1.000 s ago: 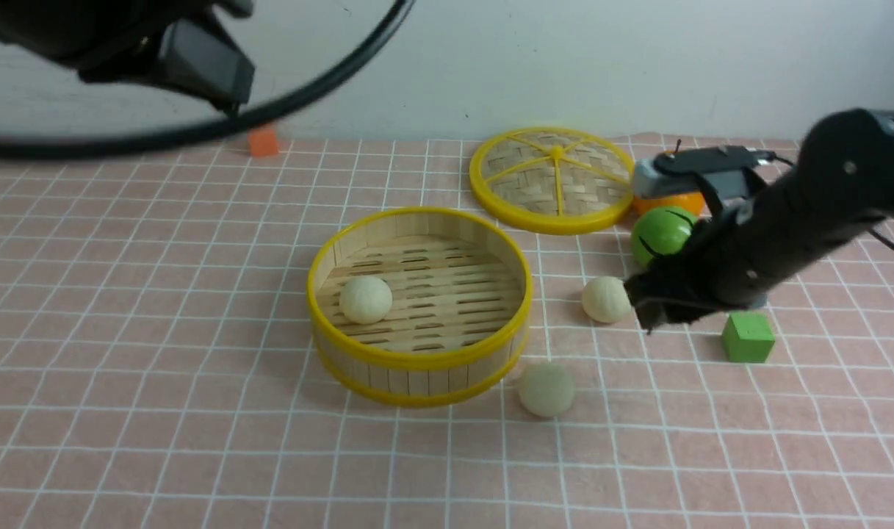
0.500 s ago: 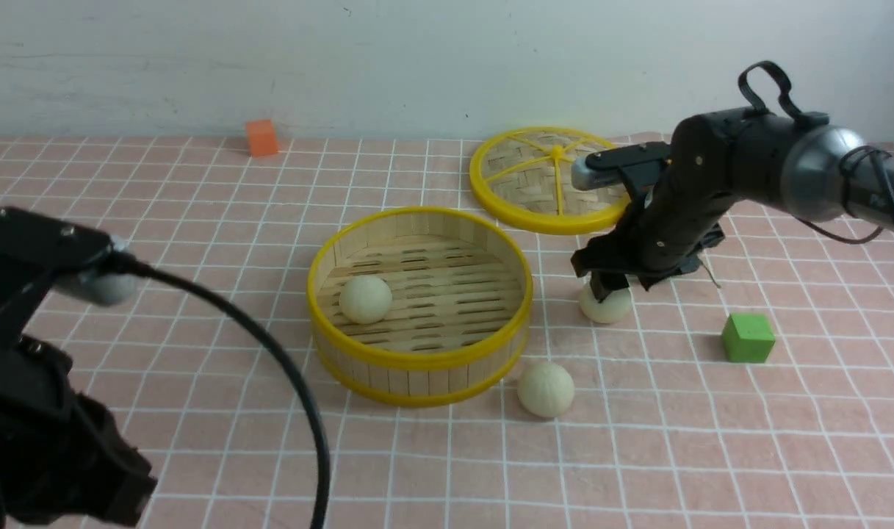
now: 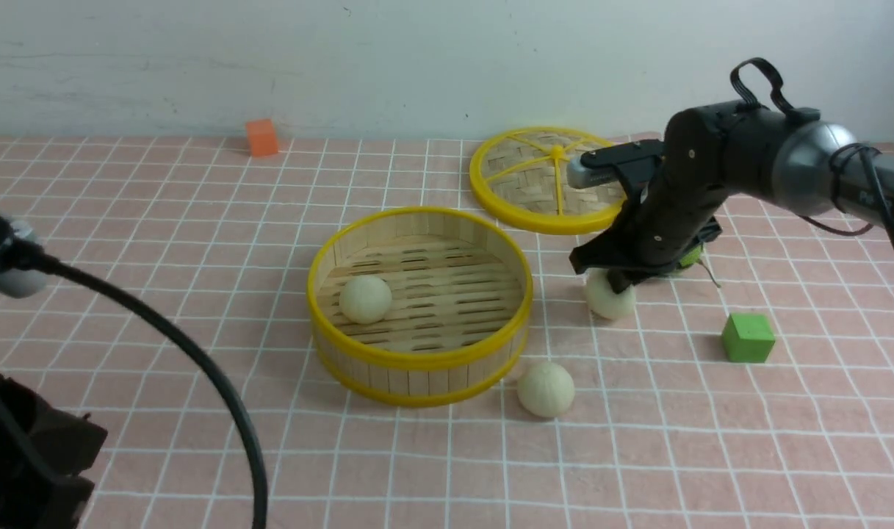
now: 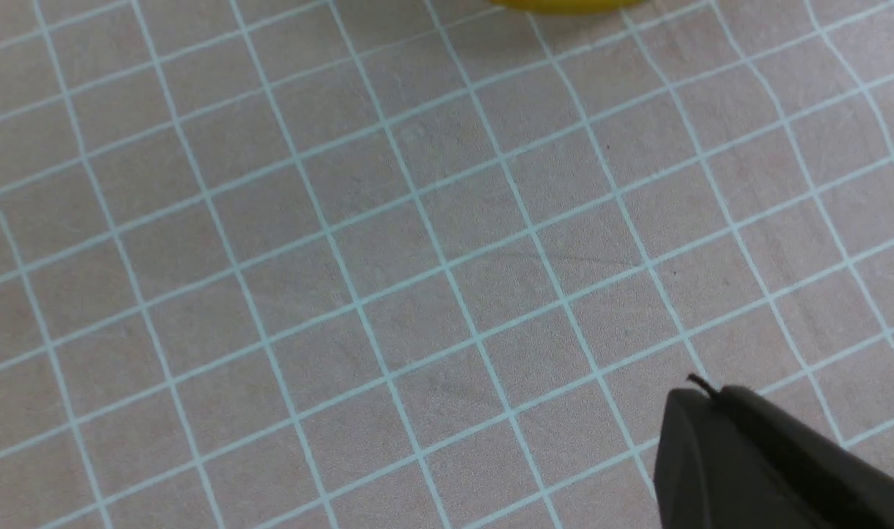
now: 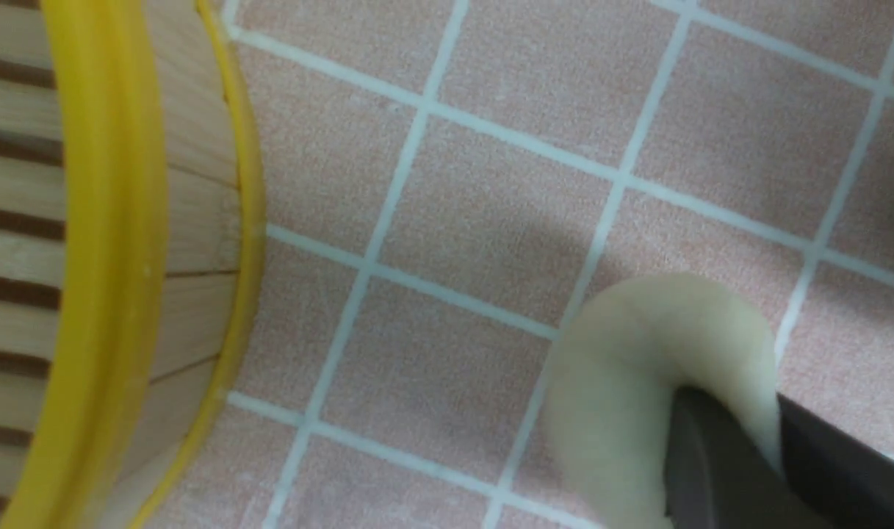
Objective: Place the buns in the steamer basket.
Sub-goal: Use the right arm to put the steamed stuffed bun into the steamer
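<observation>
The right arm's black jaws (image 5: 726,441), farther back than the left arm's closed pair (image 4: 707,393), appear pinched on a round cream-white bun (image 3: 610,295), right of the round yellow-rimmed bamboo steamer basket (image 3: 424,360), so the carry runs leftward.

My right arm (image 3: 777,154) comes in from the right edge of the front frame, upper part, with a black strap looped above it, and slopes down leftward to my right gripper (image 3: 614,278), which points downward right of centre, its fingertips (image 5: 711,441) pinched close together in the lower right of its own wrist picture. My left arm (image 3: 20,448) is cut off by the lower left edge of the front frame, a thick black cable arching out of it, and my left gripper (image 4: 704,389) is shut.
</observation>
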You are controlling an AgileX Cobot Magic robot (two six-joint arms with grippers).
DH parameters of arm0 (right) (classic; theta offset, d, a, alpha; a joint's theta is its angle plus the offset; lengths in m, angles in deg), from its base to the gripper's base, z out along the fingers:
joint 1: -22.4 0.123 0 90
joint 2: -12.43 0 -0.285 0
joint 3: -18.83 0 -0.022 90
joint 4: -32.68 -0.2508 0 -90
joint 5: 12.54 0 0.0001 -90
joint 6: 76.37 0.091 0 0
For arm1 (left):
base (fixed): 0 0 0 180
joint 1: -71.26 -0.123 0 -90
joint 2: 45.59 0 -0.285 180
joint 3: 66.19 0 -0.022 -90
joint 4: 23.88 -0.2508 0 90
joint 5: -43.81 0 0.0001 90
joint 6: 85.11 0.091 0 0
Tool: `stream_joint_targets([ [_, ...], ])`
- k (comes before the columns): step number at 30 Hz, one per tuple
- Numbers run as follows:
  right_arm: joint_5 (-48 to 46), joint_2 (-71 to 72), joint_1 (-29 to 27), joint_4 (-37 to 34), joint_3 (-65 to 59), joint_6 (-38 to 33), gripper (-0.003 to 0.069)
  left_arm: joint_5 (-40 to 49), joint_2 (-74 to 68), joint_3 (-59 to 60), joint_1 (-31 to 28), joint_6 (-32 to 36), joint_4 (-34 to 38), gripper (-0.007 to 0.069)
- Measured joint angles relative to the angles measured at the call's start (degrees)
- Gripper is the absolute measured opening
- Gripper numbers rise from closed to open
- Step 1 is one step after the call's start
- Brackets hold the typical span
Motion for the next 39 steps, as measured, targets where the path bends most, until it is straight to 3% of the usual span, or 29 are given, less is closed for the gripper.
stream_joint_targets([
  [6, -8.1, 3.0, 0.2, -3.8, 7.9, -2.8, 0.0016, -4.0, 8.8, 7.8, 0.0, -2.1, -2.6, -0.0014],
  [11, -11.1, 4.9, 2.8, -15.5, 14.5, -8.2, 0.0016, -13.9, 16.0, 18.6, 0.0, -10.9, -10.0, -0.0014],
  [15, -10.0, 3.8, 8.3, -22.9, 15.2, -11.2, 0.0016, -22.7, 20.4, 24.0, 0.0, -16.7, -16.8, -0.0014],
  [20, -7.7, -0.5, 12.5, -23.5, 15.3, -13.9, 0.0016, -24.3, 21.0, 24.5, 0.0, -20.0, -18.1, -0.0014],
  [29, -2.1, -7.4, 13.6, -22.8, 15.2, -16.6, 0.0028, -25.0, 21.0, 24.5, 0.0, -21.7, -18.4, -0.0014],
  [35, -2.4, -8.8, 13.6, -22.6, 15.2, -16.8, 0.0181, -25.8, 21.0, 24.5, 0.0, -21.9, -18.4, -0.0014],
  [39, -2.8, -8.6, 13.6, -22.6, 15.2, -16.8, 0.0419, -25.9, 21.0, 24.5, 0.0, -21.9, -18.5, -0.0014],
])
